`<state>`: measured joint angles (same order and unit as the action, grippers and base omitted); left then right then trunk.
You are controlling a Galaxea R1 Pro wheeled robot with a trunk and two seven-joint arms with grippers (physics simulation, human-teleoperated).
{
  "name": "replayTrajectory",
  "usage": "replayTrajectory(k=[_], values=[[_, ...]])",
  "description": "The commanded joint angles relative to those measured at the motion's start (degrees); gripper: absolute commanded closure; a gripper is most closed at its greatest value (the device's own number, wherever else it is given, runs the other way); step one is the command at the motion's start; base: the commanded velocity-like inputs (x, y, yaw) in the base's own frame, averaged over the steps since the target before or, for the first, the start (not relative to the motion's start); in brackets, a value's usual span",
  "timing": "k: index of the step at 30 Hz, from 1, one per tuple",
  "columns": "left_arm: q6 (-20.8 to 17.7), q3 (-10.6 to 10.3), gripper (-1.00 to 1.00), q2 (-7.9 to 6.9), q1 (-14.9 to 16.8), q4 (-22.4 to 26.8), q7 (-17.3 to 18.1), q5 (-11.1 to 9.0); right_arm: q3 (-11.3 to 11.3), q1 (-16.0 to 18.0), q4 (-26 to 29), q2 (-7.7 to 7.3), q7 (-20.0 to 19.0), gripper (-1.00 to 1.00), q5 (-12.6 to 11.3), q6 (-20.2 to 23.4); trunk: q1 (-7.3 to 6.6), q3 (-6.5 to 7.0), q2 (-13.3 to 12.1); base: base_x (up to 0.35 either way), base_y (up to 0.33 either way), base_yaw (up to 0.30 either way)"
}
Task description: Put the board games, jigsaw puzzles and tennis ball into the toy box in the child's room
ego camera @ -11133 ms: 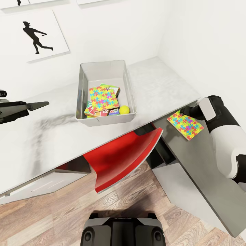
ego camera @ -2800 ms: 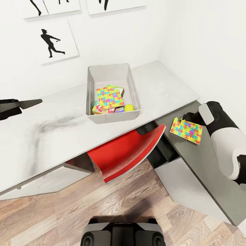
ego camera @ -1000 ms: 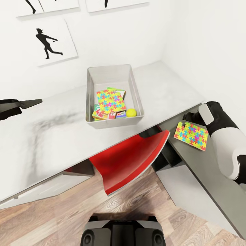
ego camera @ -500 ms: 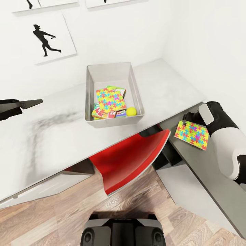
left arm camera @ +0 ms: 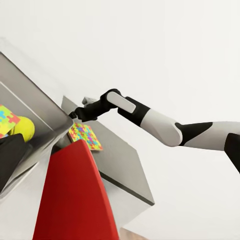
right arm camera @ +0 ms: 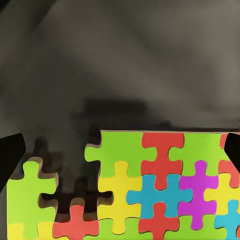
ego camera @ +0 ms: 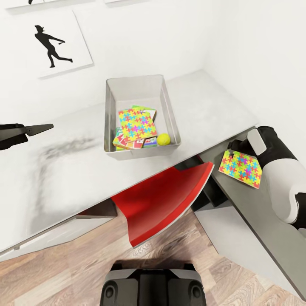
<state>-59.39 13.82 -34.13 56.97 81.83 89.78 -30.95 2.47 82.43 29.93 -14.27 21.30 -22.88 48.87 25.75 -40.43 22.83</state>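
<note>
White walls back the table (ego camera: pixel 51 170); since a second ago my view has drifted, while my right end effector (ego camera: pixel 233 149) still pinches the second jigsaw puzzle (ego camera: pixel 240 168) at middle right, over the dark cabinet top (ego camera: pixel 259 221); one carry to the toy box (ego camera: pixel 111 123) remains, I judge; left end effector (ego camera: pixel 39 127): over the table, holding nothing; no legible writing.

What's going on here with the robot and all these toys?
A robot is tidying toys into the toy box on the table. One jigsaw puzzle, board games and a tennis ball already lie inside. The right tool is at the edge of the second jigsaw puzzle, which is over the lower dark cabinet top. The left tool hovers over the table, holding nothing.
</note>
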Motion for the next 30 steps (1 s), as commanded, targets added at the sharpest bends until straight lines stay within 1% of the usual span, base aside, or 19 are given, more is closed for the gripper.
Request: replayTrajectory(k=[1,19,30], values=[[-0.6,0.0,-1.0,-0.04,0.0,0.0,0.2,0.0,0.1,0.0,0.1,-0.02,0.5,-1.0,-0.6,0.2,0.03,-0.09,0.1,0.005,0.0,0.0],[-0.6,0.0,-1.0,-0.06,0.0,0.0,0.2,0.0,0.1,0.1,0.1,-0.06,0.5,-1.0,-0.6,0.3,0.03,-0.22,0.1,0.001,0.0,0.0],[-0.6,0.0,-1.0,-0.06,0.0,0.0,0.2,0.0,0.1,0.1,0.1,-0.05,0.5,-1.0,-0.5,0.4,0.03,-1.03,0.1,0.0,0.0,0.0]])
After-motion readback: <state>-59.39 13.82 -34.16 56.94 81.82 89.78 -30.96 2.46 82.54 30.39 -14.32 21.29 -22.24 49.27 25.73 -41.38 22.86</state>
